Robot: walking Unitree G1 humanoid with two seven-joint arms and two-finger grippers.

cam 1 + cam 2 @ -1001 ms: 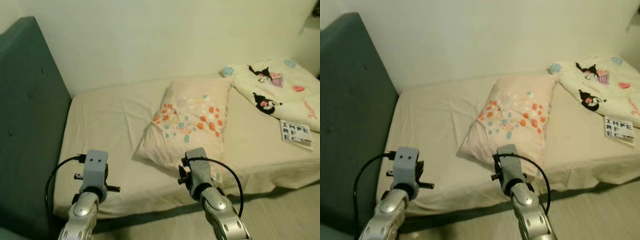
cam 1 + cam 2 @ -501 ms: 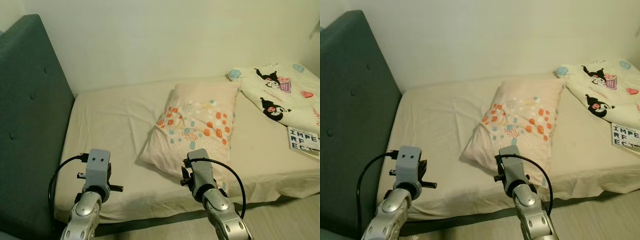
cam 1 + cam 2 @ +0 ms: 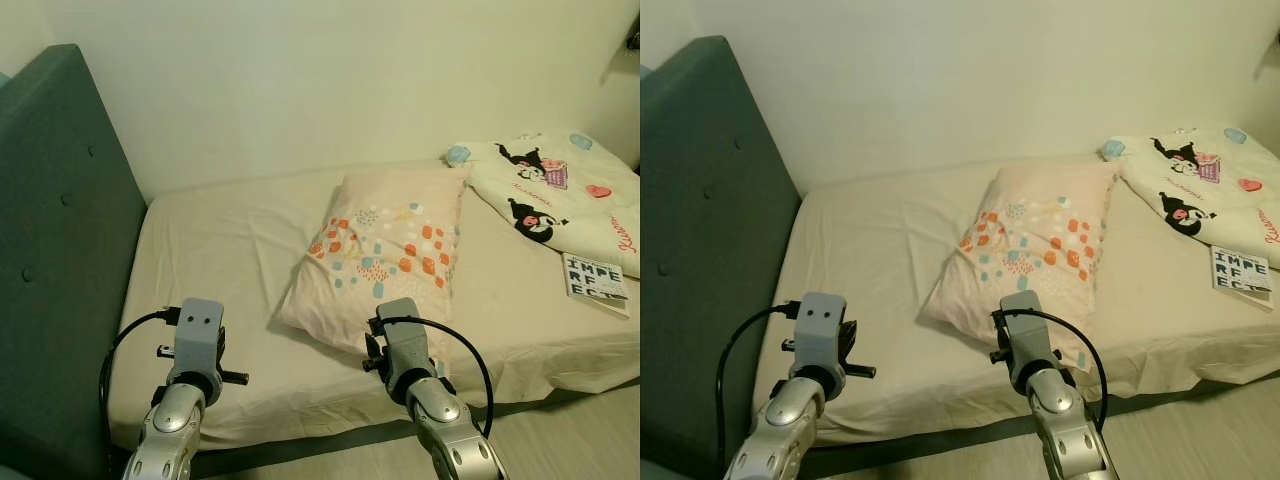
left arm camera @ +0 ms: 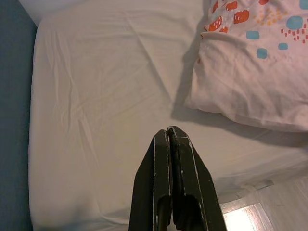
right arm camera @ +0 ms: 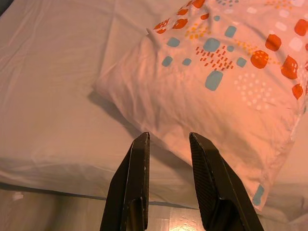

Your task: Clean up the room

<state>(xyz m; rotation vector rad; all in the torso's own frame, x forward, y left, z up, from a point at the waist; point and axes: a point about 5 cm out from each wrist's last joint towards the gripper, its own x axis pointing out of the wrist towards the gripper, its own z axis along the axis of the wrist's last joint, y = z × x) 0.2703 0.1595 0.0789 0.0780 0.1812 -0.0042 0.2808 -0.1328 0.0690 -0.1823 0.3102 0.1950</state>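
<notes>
**Robot faced the bed, holding nothing**

The pillow (image 3: 385, 258) lay askew mid-bed (image 3: 220, 270). The right end effector (image 5: 168, 144) hovered over its near edge, fingers parted and empty. The left end effector (image 4: 169, 137) hung above bare sheet, fingers pressed together, empty.

Matt cloth pillow (image 3: 385, 255), wrinkled cloth sheet (image 3: 215, 270)

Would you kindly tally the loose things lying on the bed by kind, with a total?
Pale pink pillow with orange and blue spots: 1
Cream blanket printed with black cartoon figures: 1
White book with bold black lettering: 1
Total: 3
</notes>
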